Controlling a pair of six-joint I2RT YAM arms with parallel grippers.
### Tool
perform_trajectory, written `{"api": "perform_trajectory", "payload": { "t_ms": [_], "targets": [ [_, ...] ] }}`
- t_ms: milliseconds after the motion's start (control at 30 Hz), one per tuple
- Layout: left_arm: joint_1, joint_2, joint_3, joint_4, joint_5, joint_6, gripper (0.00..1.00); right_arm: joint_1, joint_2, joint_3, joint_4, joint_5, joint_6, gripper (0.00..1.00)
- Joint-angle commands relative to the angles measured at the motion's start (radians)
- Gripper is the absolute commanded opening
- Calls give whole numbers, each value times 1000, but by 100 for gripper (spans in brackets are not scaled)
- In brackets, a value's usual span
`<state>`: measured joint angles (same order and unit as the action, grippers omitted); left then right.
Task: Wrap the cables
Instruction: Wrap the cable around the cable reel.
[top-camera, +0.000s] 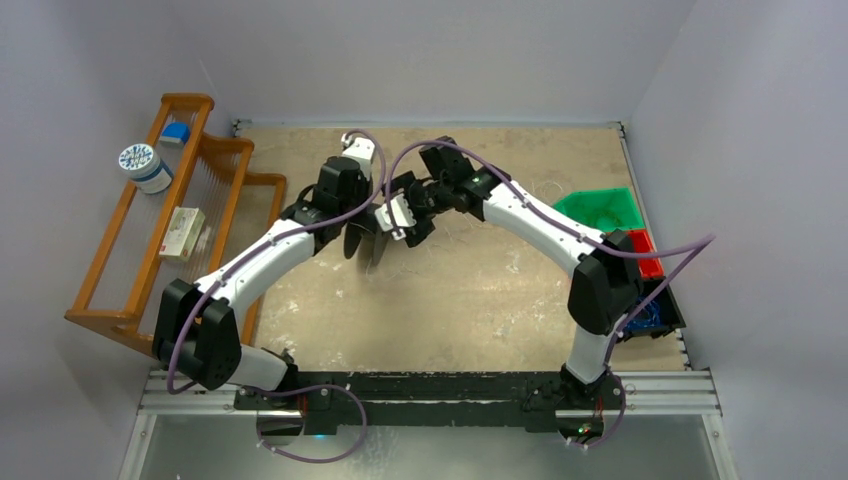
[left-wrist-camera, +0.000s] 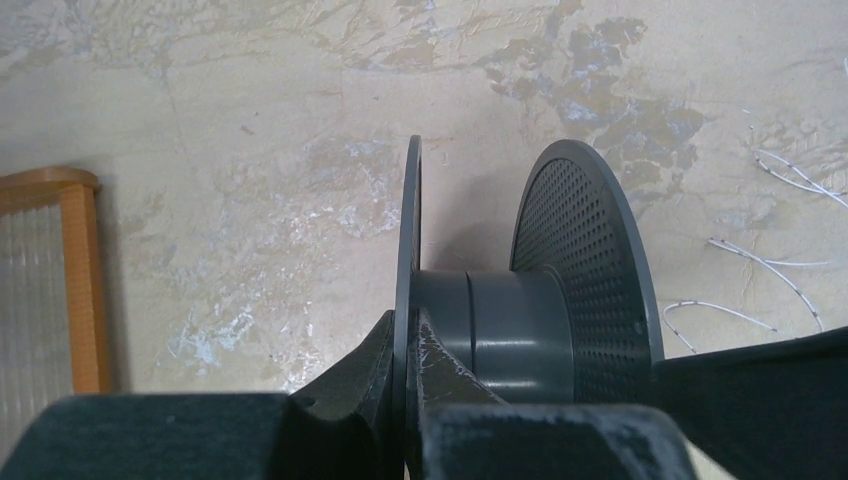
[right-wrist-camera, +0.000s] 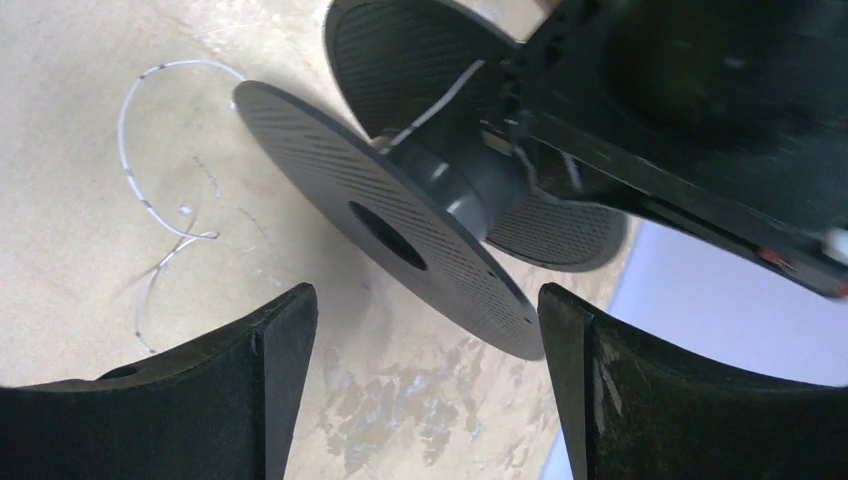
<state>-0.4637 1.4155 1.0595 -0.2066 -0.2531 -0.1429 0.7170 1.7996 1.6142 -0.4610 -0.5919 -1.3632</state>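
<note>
My left gripper (top-camera: 360, 222) is shut on the thin left flange (left-wrist-camera: 408, 240) of a dark grey perforated spool (top-camera: 366, 242) and holds it on edge over the table. In the left wrist view, the gripper (left-wrist-camera: 411, 335) pinches that flange beside the bare hub (left-wrist-camera: 510, 335). My right gripper (top-camera: 402, 216) is open and empty, its jaws (right-wrist-camera: 428, 330) wide apart just in front of the spool's other flange (right-wrist-camera: 400, 225). Thin whitish cable (right-wrist-camera: 128, 115) lies in loose loops on the table; more of it shows in the left wrist view (left-wrist-camera: 770, 265). A short whitish strand (right-wrist-camera: 440, 95) crosses near the hub.
A wooden rack (top-camera: 130, 250) stands at the left with a white tub (top-camera: 146, 166) and a small box (top-camera: 182, 232). A green bin (top-camera: 600, 210), a red bin (top-camera: 645, 255) and a dark bin with blue wire (top-camera: 652, 315) stand at the right edge.
</note>
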Motion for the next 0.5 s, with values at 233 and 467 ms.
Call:
{"api": "perform_trajectory", "payload": {
  "t_ms": [233, 467],
  "targets": [
    [-65, -27, 72, 64, -26, 131, 0, 48, 30, 20, -75, 51, -96, 72],
    [-109, -35, 81, 72, -38, 200, 0, 52, 36, 6, -150, 69, -146, 24]
  ]
}}
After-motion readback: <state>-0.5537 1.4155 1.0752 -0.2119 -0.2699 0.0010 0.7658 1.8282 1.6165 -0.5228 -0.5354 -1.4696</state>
